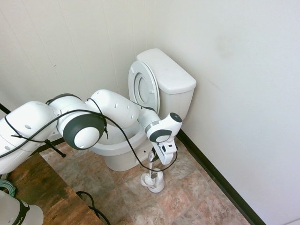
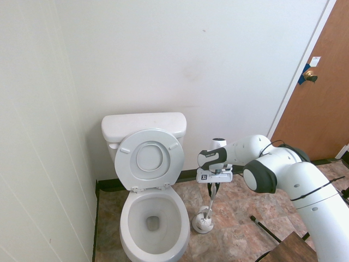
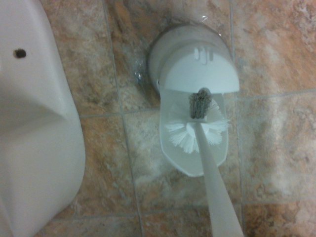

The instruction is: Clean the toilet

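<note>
White toilet brush is sitting in its holder, gripper clenched on the handle (bristles dry-looking); toilet bowl isn't scrubbed yet, imo.

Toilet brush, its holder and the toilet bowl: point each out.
toilet brush (image 3: pixel 195 131), wrist view, white bristle head.
holder (image 3: pixel 197 69), wrist view, domed top.
toilet bowl (image 2: pixel 155 240), second exterior view, front rim.
</note>
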Controlling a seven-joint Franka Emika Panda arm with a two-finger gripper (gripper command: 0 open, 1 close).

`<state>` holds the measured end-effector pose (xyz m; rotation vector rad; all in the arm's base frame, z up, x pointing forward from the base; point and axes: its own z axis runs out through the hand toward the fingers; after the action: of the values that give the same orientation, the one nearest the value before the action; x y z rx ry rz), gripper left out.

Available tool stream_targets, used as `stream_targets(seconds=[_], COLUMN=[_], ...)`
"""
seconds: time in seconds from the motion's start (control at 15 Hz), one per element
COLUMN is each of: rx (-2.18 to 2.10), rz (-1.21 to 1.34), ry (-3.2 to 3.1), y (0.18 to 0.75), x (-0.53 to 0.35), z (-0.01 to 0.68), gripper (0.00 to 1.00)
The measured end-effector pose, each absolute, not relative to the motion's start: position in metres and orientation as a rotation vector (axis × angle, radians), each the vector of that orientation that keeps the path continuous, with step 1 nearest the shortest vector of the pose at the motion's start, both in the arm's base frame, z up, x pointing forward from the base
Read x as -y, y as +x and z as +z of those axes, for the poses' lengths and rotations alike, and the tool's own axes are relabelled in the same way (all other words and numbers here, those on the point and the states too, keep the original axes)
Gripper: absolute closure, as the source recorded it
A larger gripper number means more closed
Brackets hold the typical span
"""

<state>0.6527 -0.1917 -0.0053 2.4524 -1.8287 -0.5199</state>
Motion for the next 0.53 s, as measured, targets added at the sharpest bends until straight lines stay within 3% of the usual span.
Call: stream_targets(seconds=[0.53], rx=[1.878], rz=[-0.606], ry=[2.382], y=[0.669], x=[0.207], z=[-0.043], gripper=[1.00])
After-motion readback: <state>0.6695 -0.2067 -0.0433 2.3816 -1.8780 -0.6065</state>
